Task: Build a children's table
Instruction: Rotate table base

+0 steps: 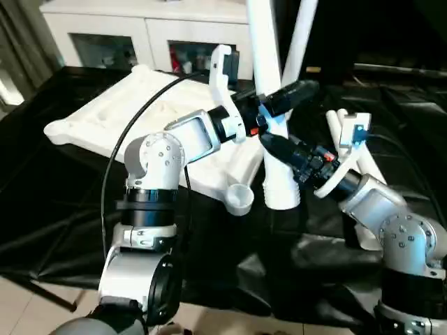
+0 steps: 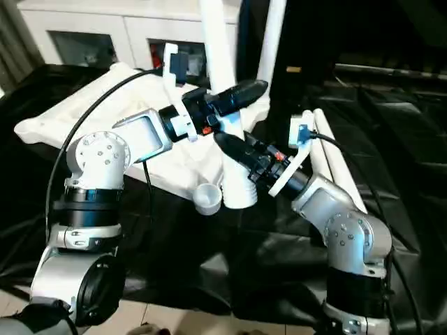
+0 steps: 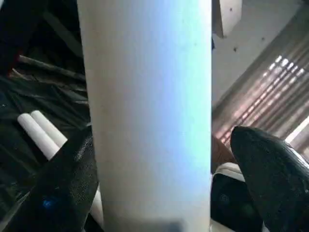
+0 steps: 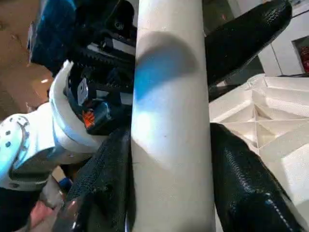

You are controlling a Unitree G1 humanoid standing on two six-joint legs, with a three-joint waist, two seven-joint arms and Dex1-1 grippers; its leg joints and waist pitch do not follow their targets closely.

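At frame centre, the upright leg (image 1: pixel 264 84) (smooth white tapered tube) stands between both fingers of the right gripper (image 4: pixel 169 159), which clamps it. The left gripper (image 1: pixel 293 92), spread wide, straddles it higher. The ribbed table top (image 1: pixel 140 112) lies upper left.

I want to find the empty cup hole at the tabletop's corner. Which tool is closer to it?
Right. The right tool grips the leg low, nearer the socket; the left tool sits higher up that leg.

The head's paired eyes look forward and down over both forearms; each wrist camera sits very close against the upright leg (image 1: pixel 269 105), which all views share.
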